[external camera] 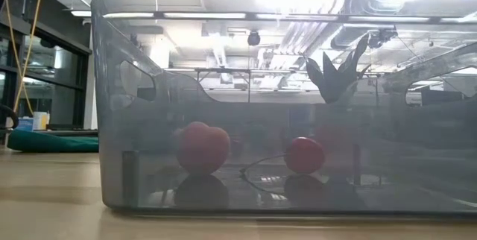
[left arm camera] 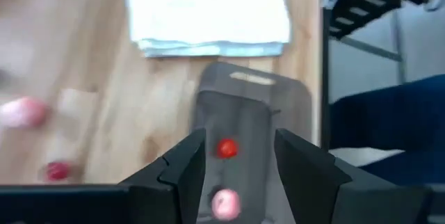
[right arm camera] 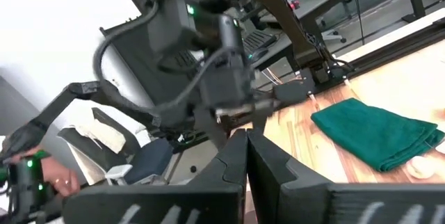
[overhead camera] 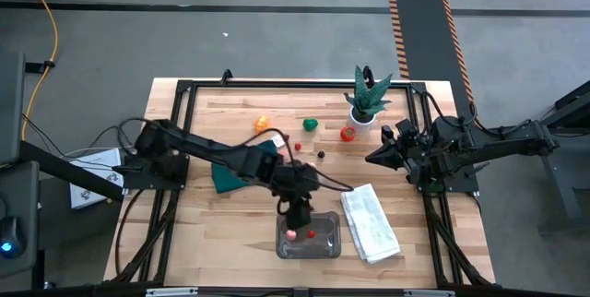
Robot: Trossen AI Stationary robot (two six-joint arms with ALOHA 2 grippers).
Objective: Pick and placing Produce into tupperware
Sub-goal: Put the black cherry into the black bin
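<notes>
Directly under the left gripper (overhead camera: pixel 296 219) lay the tupperware (overhead camera: pixel 310 250), close to the front edge of the wooden table (overhead camera: pixel 212 223). It held two pieces of produce: a pink piece (overhead camera: pixel 291 235) right below the fingertips and a small red piece (overhead camera: pixel 312 234) just beside it. The low view, looking through the clear wall of the container (external camera: pixel 112 106), showed both pieces resting on its floor, the pink one (external camera: pixel 201 147) apart from the red one (external camera: pixel 305 155). The left wrist view showed the two dark fingers (left arm camera: pixel 182 172) standing apart with a gap between them, and they held nothing; the red piece (left arm camera: pixel 227 148) and the pink piece (left arm camera: pixel 224 202) were seen through that gap, inside the container. Just beside the container, on the side toward the right arm, lay a folded white towel (overhead camera: pixel 370 222). Behind the left gripper, farther from the front edge, were a dark green cloth (overhead camera: pixel 236 173), an orange piece (overhead camera: pixel 262 124), a green piece (overhead camera: pixel 311 124), a red piece (overhead camera: pixel 347 134) and some smaller dark red pieces (overhead camera: pixel 322 154), all still on the table. A potted plant (overhead camera: pixel 367 100) stood near the back edge. The right gripper (overhead camera: pixel 372 159) waited well apart from the container, above the table near the plant, with its fingers (right arm camera: pixel 229 161) pressed together and nothing between them.
</notes>
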